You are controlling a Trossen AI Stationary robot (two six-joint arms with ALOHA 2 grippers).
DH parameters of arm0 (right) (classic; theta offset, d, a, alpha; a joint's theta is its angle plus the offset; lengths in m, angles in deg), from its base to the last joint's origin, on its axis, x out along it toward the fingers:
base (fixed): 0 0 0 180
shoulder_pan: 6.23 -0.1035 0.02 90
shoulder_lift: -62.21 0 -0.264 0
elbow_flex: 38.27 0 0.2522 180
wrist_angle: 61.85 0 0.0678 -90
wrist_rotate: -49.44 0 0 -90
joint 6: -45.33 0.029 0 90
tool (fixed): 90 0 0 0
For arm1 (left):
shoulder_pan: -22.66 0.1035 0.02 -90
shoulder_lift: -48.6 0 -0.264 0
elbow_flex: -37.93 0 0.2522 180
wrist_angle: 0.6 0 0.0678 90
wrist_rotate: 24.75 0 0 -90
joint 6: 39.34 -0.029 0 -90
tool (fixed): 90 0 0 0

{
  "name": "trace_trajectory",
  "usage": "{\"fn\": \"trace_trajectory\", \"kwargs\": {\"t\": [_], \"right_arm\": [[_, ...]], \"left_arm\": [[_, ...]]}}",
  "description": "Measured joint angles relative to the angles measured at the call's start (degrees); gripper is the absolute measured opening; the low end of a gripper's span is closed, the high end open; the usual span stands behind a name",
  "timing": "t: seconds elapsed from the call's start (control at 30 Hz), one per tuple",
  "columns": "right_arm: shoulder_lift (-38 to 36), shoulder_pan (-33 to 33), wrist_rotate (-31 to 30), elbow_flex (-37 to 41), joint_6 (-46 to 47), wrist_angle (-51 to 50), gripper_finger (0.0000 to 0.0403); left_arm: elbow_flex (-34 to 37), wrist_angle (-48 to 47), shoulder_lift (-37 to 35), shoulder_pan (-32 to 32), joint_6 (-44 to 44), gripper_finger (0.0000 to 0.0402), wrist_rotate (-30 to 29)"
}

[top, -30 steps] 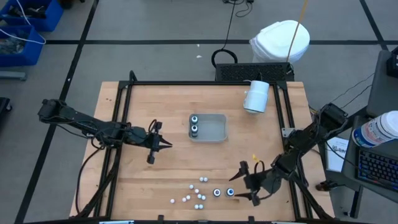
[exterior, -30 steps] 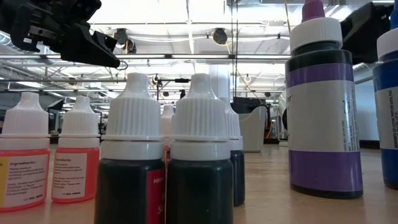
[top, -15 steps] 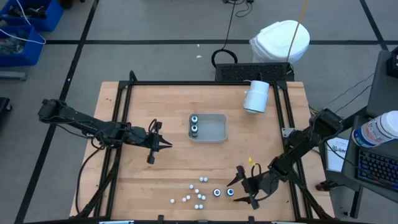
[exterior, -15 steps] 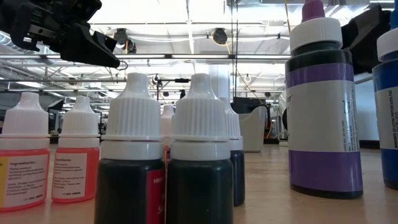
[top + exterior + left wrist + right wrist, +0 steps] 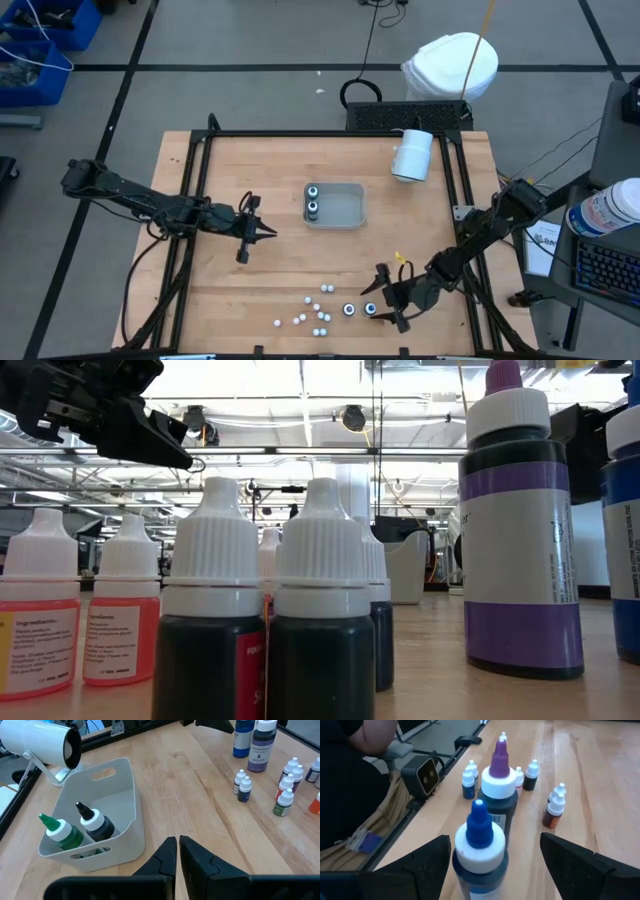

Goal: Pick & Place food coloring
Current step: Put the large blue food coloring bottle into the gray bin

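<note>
Behind purple bottle [image 5: 498, 790], small bottles [image 5: 469, 781] half-hidden

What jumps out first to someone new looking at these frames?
The grey tray at mid-table, already holding two large bottles. Near the front edge, the right claw stands open around a blue-tipped bottle, with a purple-tipped bottle and a scatter of small dropper bottles beside it. The left claw hangs shut left of the tray.

Obstacles: grey tray [image 5: 335, 205] at frame centre, white cylinder [image 5: 411, 155] upper right, food coloring [image 5: 325, 309] clustered bottom centre. Bare wooden table [image 5: 230, 290] lower left offers passage.
</note>
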Motion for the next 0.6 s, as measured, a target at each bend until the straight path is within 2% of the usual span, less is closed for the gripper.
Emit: {"fn": "trace_trajectory", "kwargs": {"t": [0.23,0.6], "right_arm": [[0.0,0.3,1.1,0.0,-0.2,0.1,0.0273],[0.0,0.4,1.7,0.0,-0.5,0.2,0.0142]], "left_arm": [[0.0,0.0,0.0,0.0,0.0,0.0031,0.0],[0.0,0.0,0.0,0.0,0.0,0.0031,0.0]]}}
